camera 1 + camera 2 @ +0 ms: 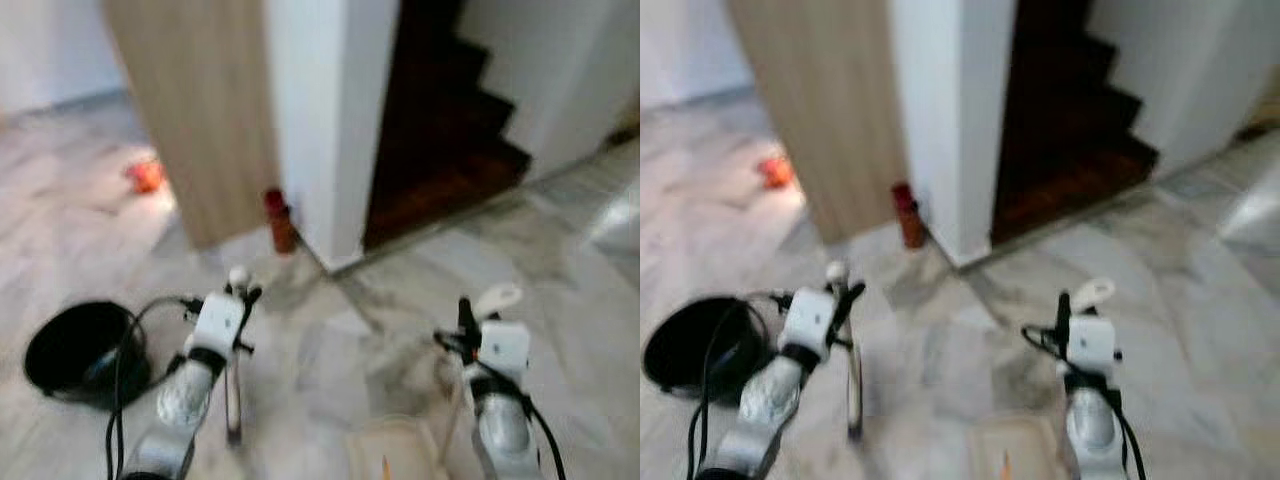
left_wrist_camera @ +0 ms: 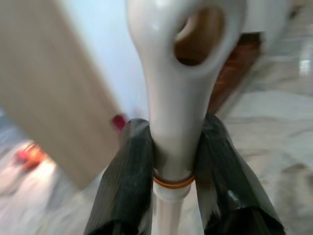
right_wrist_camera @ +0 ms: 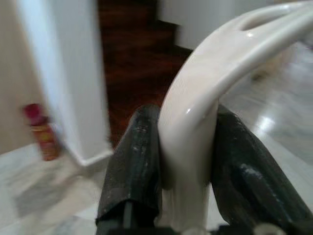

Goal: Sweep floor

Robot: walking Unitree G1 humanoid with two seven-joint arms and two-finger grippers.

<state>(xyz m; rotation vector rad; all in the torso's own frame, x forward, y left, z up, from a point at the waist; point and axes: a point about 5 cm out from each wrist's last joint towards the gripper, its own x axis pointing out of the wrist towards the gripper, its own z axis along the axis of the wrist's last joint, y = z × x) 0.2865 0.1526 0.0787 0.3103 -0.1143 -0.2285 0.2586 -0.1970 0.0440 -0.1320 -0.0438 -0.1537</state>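
The left gripper (image 2: pixel 173 161) is clamped on the white broom handle (image 2: pixel 178 98), its stick running down to the marble floor (image 1: pixel 330 350) just right of that arm; the right gripper (image 3: pixel 188 152) is closed around the curved cream dustpan handle (image 3: pixel 215 73), with the pale dustpan (image 1: pixel 395 450) low at the near edge. A black bucket (image 1: pixel 80 350) sits near left; a red can (image 1: pixel 280 220) stands by the far white wall corner (image 1: pixel 330 120), beside dark stairs (image 1: pixel 440 130)
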